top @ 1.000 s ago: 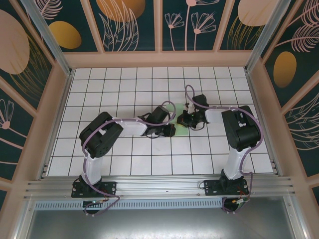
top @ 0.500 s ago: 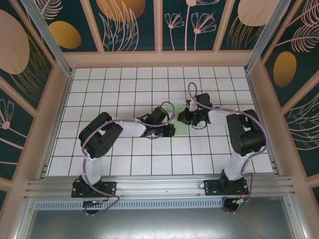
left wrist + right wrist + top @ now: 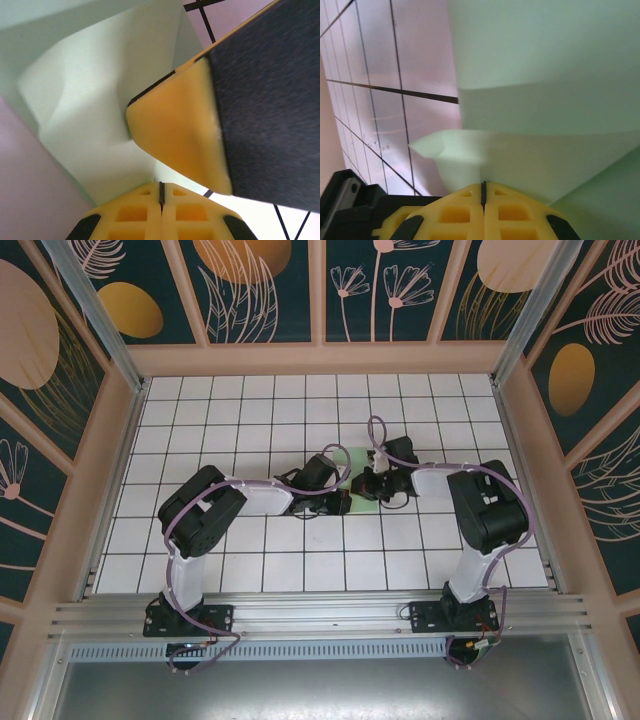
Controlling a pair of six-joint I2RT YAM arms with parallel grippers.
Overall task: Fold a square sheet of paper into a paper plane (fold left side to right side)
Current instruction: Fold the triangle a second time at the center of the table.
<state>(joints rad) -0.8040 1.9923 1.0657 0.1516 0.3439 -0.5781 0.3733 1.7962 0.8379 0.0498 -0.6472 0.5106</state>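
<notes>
Bases of the two arms sit at the bottom edge of the top view, bolted to a metal rail point(image 3: 320, 615), the left arm point(image 3: 200, 515) and the right arm point(image 3: 480, 510) both bent inward over the white grid table point(image 3: 250, 420). Their wrists meet just right of the frame's middle. The left gripper point(image 3: 345, 502) comes in from the left and the right gripper point(image 3: 368, 483) from the right, the two almost touching.

Under and between them lies the sheet of paper point(image 3: 367, 506), pale green. What shows of it is a strip running up and down the frame, peeking out below the grippers and again above them. The rest is covered, so which way it points cannot be told from above.

In the left wrist view the left gripper point(image 3: 161, 192) has its yellow pads pressed together, a thin seam between them. The sheet of paper point(image 3: 90, 100) rises curved across the upper left and reaches down to the tips; whether it is pinched cannot be told. A finger point(image 3: 175, 135) of the other arm crosses from the right and lies against the paper.

In the right wrist view the right gripper point(image 3: 483, 189) is likewise closed, tips against layered paper point(image 3: 545, 60) that spreads over the upper right. A folded corner point(image 3: 422, 145) points toward the left edge.

Beyond the table stand dark teal wall panels point(image 3: 270, 290) with leaf patterns.
</notes>
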